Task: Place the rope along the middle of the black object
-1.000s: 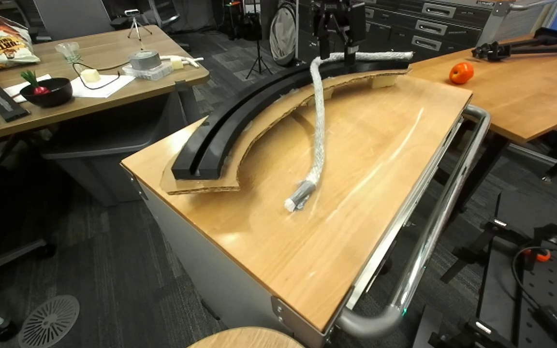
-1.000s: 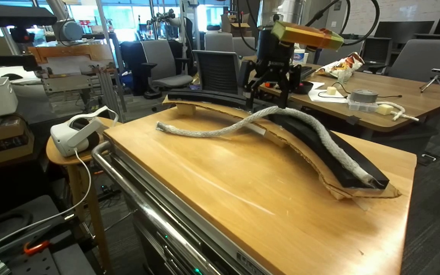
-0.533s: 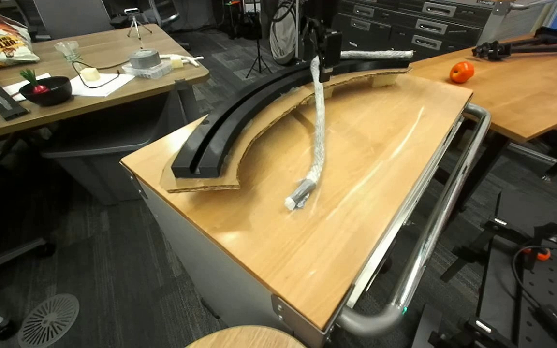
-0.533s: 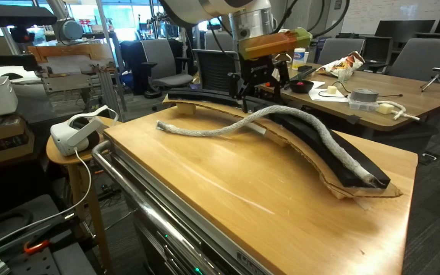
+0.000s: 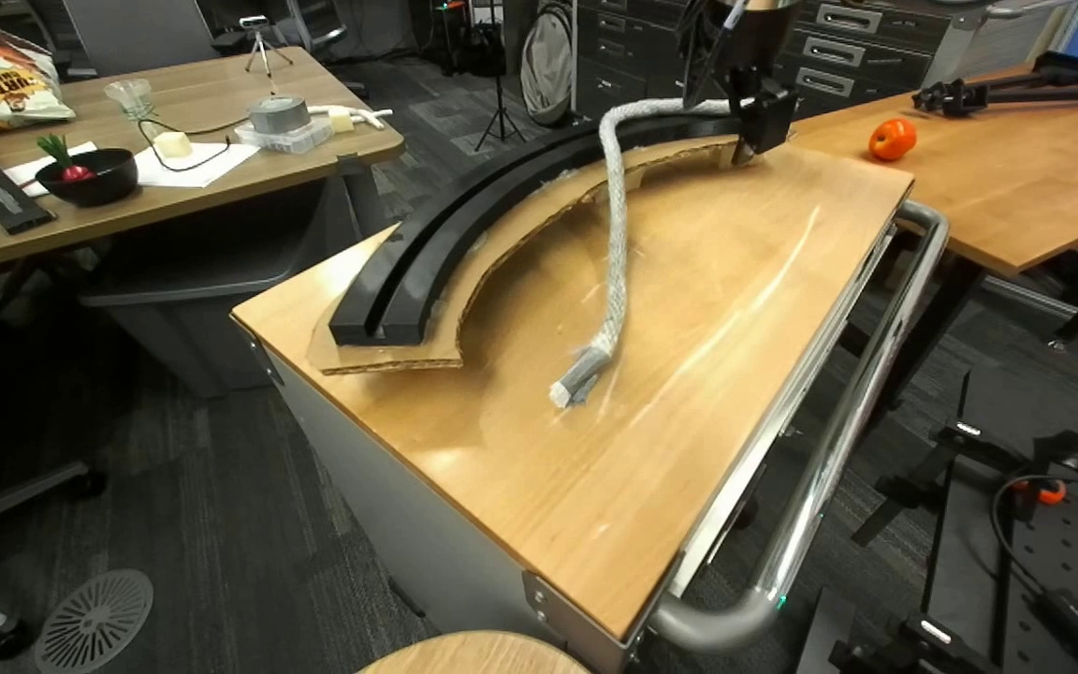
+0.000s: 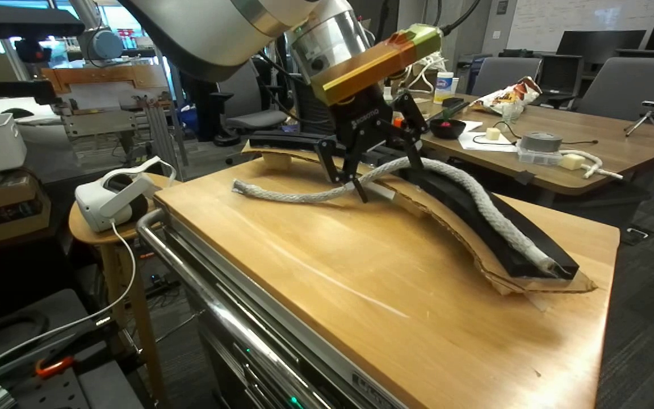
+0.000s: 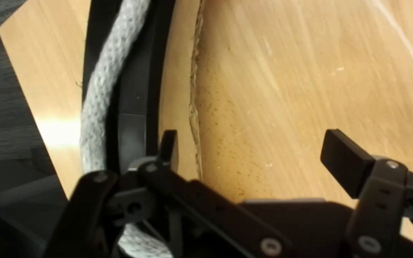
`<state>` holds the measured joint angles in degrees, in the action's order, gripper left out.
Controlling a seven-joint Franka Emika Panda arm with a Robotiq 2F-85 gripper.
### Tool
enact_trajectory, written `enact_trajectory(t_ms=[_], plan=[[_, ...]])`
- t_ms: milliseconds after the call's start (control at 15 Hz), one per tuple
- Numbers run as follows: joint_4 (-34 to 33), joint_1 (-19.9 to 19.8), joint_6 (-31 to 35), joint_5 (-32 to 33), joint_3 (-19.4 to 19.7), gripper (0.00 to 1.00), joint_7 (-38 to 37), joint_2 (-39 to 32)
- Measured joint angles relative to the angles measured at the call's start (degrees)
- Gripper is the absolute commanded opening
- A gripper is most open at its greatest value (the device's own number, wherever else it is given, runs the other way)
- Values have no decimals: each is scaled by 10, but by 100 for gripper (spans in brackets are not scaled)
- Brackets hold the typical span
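The rope [image 6: 489, 207], a thick light-grey cord, lies with one end portion on the black object [image 6: 432, 190]. From its middle it bends off the arc, over the cardboard, and its taped end rests on the wooden top in both exterior views. Most of the channel towards the near end of the black object [image 5: 445, 229] shows bare. My gripper [image 7: 253, 147] is open, its fingers wide apart with nothing between them. It hangs tilted above the cardboard edge and wooden top, beside the arc's inner side. In the wrist view it hides part of the rope [image 7: 109, 64].
A cardboard base [image 5: 539, 220] on pale blocks raises the black arc above the cart's wooden top [image 5: 689, 309]. A chrome rail [image 6: 236, 324] runs along one cart edge. Beside the cart stand a stool with a white headset [image 6: 100, 204] and a table bearing an orange tomato [image 5: 893, 139].
My open gripper has moved away from its place over the rope and arc, and has tilted towards the arc's inner side. The rope and black object have stayed put.
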<state>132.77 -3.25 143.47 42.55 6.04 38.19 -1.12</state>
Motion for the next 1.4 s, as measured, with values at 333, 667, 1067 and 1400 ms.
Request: enact_trajectory(t_ms=[333,667,1067,1400], plan=[[-9,0,0,0,-7,100,-2,-11],[-9,3,11,0,-21,100,-2,-14],[32,12,122,-39,-34,100,50,72],[115,60,133,-219,-18,100,220,158]])
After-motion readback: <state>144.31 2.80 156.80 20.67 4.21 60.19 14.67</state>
